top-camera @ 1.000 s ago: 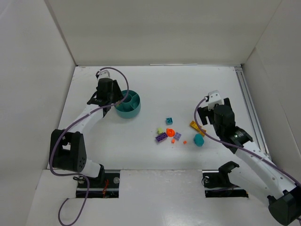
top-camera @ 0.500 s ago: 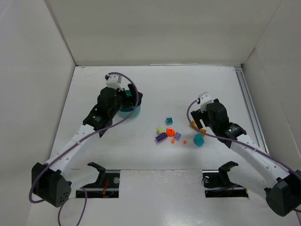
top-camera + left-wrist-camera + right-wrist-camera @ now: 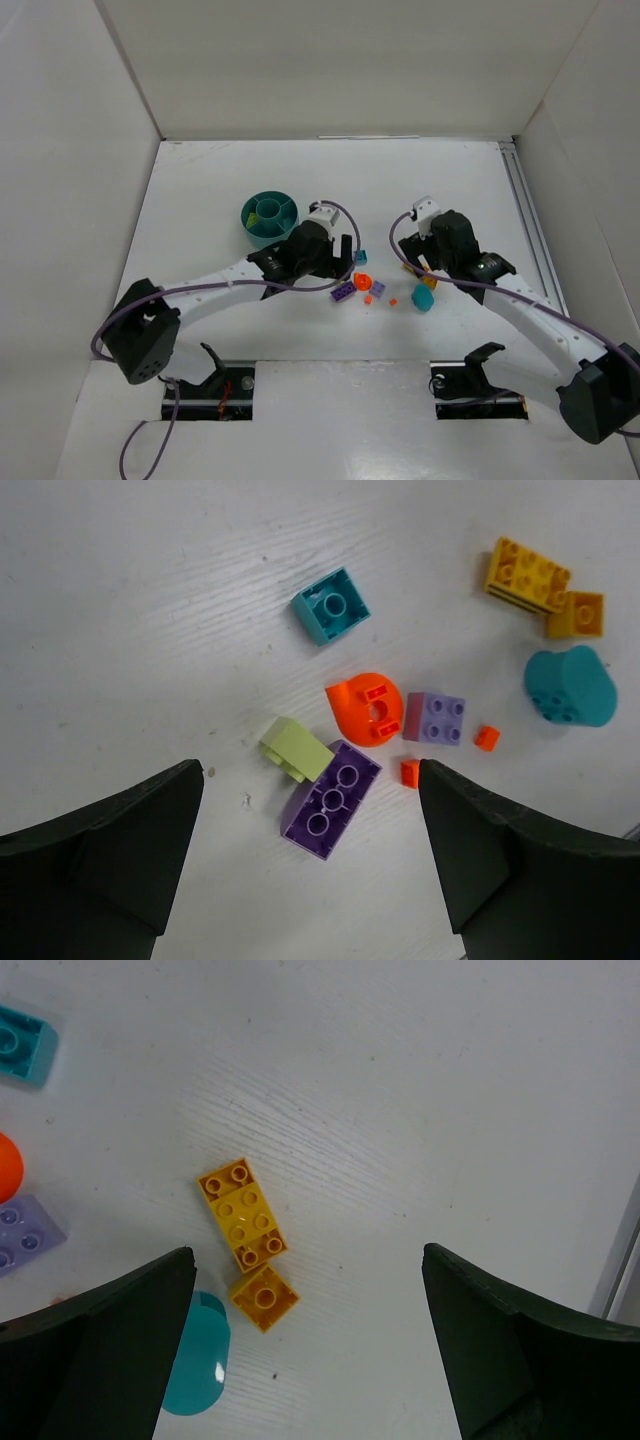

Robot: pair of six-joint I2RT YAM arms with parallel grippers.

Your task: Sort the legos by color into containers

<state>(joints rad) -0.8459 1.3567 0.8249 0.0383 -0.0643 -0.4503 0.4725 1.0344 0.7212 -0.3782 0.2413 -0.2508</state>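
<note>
Leftmost on the white counter (image 3: 200, 290) sits the round teal plastic dish (image 3: 269, 219), low-walled and split into compartments around a small central ring. It is well apart from the loose pieces. Just to its right, the left gripper (image 3: 308, 780) hangs over the near edge of the cluster with its fingers spread wide and nothing between them.

Under it, the left wrist view shows a small lime-yellow block (image 3: 296, 748) touching a long purple three-stud brick (image 3: 331, 799). A square teal brick (image 3: 330, 605) lies apart, farther up that view. A rounded orange piece (image 3: 365, 708) sits beside a square lilac brick (image 3: 434, 718), with two tiny orange bits (image 3: 487, 737) near them.

Further right come a chunky rounded teal piece (image 3: 570, 686), a long yellow brick (image 3: 242, 1214) and a small square yellow brick (image 3: 264, 1298). The two yellow ones lie corner to corner, seemingly touching.

The right gripper (image 3: 308, 1252) hovers above these yellow pieces. Its fingers are likewise held wide apart and grip nothing.
</note>
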